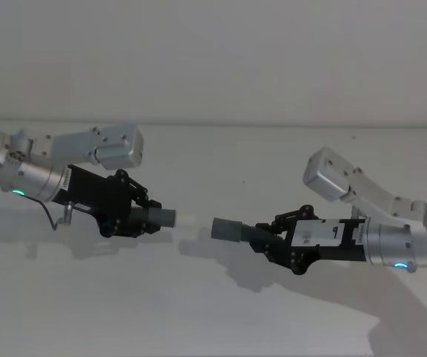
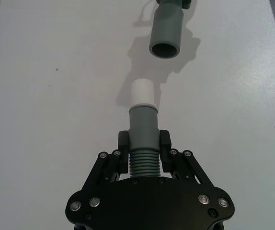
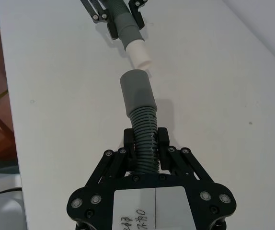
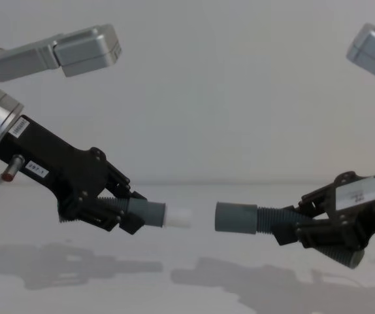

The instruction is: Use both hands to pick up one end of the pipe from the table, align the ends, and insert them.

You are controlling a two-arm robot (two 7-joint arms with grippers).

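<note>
The black plastic two-finger left gripper point(image 1: 148, 216) sits just left of the narrow white tip point(image 1: 186, 220), which serves here as the reference. Its fingers point(image 2: 123, 139) are clamped on the ribbed middle of the left hose piece point(image 2: 143, 129), a short dark grey tube whose smooth cuff carries that tip. Farther left of the tip, the black gripper body beside the silver cylindrical left arm point(image 1: 27, 178) bears a small white label point(image 1: 68, 181). In the chest view another white tag point(image 4: 36, 170) lies on the gripper body, its print too small to read with any certainty.

Right of the narrow white tip, across a short open gap, is the wide grey cuff point(image 1: 228, 230) of the right hose piece point(image 3: 144, 129), a dark grey ribbed tube. Its hollow mouth point(image 2: 165, 49) faces the tip. The two ends are roughly in line and do not touch.

Farther right of the tip, the black plastic two-finger right gripper point(image 1: 265, 236) is closed on the ribbed part of that piece, its fingers point(image 3: 130, 142) pressing either side. A white paper label point(image 3: 152, 206) on its body carries dark handwritten marks, cut off at the edge and not legible.

Below the tip lies the plain white table point(image 1: 198, 312); both pieces hang clear above it, casting shadows on it
</note>
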